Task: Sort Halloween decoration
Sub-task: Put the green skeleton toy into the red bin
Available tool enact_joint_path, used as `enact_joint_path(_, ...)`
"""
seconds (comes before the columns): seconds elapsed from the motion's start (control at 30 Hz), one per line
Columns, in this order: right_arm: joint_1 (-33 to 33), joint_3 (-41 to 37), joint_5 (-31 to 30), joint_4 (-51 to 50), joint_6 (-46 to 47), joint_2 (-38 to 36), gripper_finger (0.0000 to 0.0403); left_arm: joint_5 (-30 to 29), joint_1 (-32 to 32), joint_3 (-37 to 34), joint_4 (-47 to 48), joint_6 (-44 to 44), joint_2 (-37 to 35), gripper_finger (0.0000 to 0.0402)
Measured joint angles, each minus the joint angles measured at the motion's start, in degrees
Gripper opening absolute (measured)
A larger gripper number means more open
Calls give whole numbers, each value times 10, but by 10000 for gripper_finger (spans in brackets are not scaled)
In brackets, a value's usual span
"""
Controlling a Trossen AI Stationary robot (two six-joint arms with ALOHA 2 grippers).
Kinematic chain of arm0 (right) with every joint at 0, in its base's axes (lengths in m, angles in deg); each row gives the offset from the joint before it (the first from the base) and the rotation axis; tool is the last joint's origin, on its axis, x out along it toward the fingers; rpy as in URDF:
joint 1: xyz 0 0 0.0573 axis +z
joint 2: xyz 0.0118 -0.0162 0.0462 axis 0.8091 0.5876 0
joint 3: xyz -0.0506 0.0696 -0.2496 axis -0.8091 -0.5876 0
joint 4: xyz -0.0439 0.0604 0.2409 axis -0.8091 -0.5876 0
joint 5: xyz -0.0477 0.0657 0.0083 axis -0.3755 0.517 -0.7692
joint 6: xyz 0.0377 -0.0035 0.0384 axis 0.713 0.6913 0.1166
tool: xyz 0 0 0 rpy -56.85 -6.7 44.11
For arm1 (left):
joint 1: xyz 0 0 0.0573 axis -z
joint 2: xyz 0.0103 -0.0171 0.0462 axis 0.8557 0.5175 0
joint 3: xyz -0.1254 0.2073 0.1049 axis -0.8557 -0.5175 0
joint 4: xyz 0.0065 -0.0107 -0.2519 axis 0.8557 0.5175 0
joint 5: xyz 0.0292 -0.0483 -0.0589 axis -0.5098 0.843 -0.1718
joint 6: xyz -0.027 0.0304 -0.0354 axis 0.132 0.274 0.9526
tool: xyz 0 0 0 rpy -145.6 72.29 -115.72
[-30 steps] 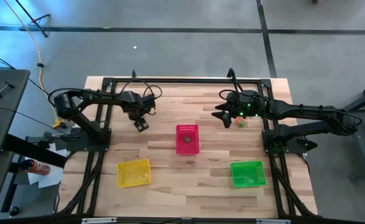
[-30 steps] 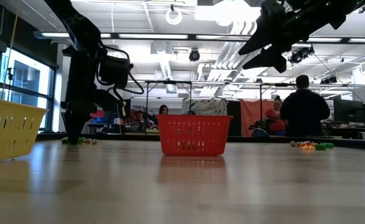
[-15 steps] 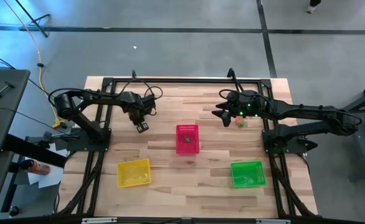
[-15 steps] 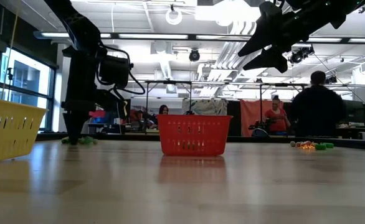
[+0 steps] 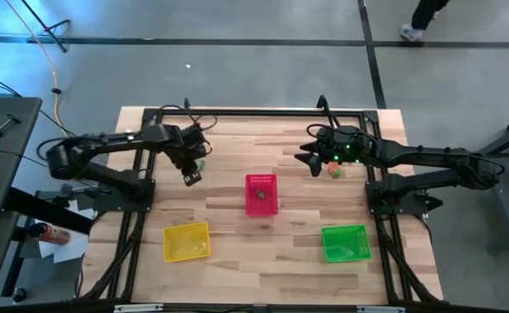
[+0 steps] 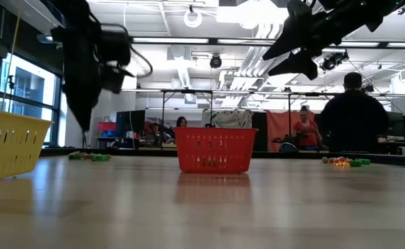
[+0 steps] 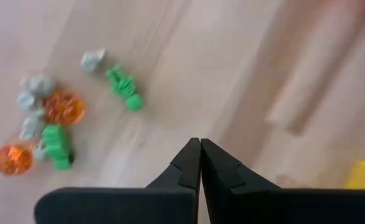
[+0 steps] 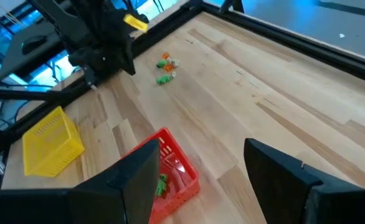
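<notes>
The left gripper (image 7: 200, 148) hangs above the table (image 5: 237, 139), fingers pressed together on nothing; the trinkets (image 7: 52, 124) lie just beside it. The right gripper (image 5: 309, 160) hangs spread wide near other trinkets (image 5: 335, 171).

Pale wood table (image 5: 237, 235), somewhat glossy; red basket (image 6: 214, 149) plastic mesh

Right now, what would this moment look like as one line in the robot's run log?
left gripper: shut, holding nothing visible, above table | right gripper: open, waiting | trinkets: loose on table | red basket: centre
</notes>
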Motion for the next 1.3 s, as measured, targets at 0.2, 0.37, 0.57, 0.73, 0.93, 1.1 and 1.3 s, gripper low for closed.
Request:
enact_joint_path(0.2,0,0,1,41,-5,0,226,11,7,29,-34,-8,-68,0)
enact_joint_path(0.37,0,0,1,81,-26,0,226,-33,26,59,-68,4,-78,0)
enact_joint_path(0.57,0,0,1,71,-27,0,226,-102,30,40,-20,122,-47,6)
enact_joint_path(0.73,0,0,-3,72,-34,0,226,-102,30,10,-30,168,9,53)
enact_joint_path(0.93,-2,0,-12,72,-36,0,226,-143,31,13,-53,171,93,136)
enact_joint_path(1.1,-2,0,-12,71,-36,0,226,-145,33,23,-62,169,140,182)
enact_joint_path(1.3,-2,0,-12,67,-36,0,226,-166,32,23,-73,158,184,192)
